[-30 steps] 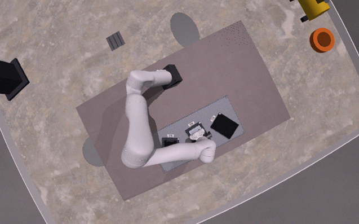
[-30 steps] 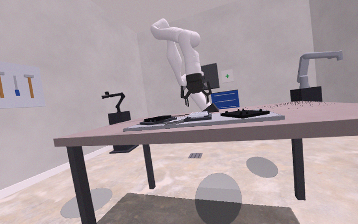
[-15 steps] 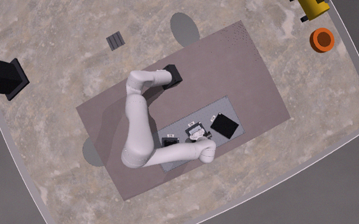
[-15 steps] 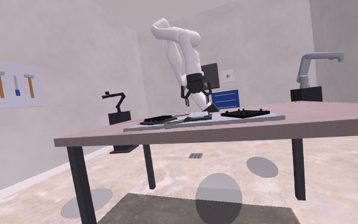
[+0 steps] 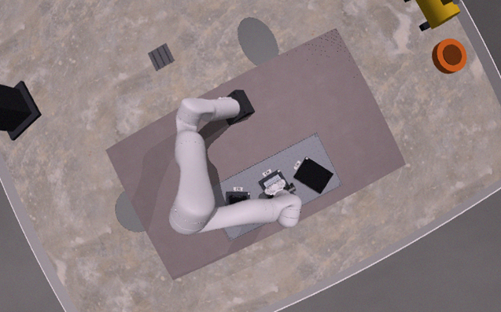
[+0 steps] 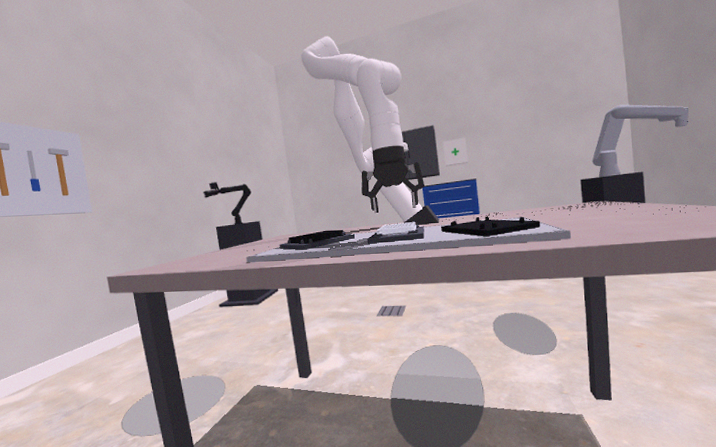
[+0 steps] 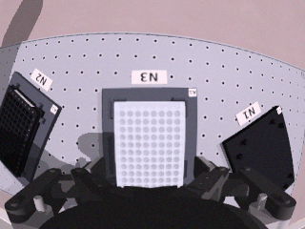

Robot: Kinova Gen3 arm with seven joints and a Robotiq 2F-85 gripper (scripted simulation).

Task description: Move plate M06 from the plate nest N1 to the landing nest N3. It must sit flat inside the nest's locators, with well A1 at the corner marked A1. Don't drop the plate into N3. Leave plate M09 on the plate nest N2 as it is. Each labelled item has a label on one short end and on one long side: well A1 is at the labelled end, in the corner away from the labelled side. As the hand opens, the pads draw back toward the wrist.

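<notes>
Above the landing nest N3 (image 7: 109,134) the gripper (image 6: 393,205) hangs with its fingers pointing down at the table (image 6: 372,266). The jaws stand fully wide and nothing is between them. The fingertips are apart from the plate below, with a clear gap in the side view.

The arm (image 6: 375,96) climbs steeply from its base behind N3, folds over at a high bend, and comes down again almost straight. Its last white link leans a little, and the dark wrist sits right over the nest.

Plate M06 (image 7: 151,143), the white one with the grid of wells, lies in N3, and it looks flat from the side. From the wrist camera one finger (image 7: 38,200) shows at each long side of the plate, both outside it.

To one side of N3, plate M09 (image 7: 15,128), the black one, sits on nest N2. On the other side of N3 is nest N1 (image 7: 261,149), dark, with only its small locators standing up. All three nests share the grey dotted board (image 7: 83,64).
</notes>
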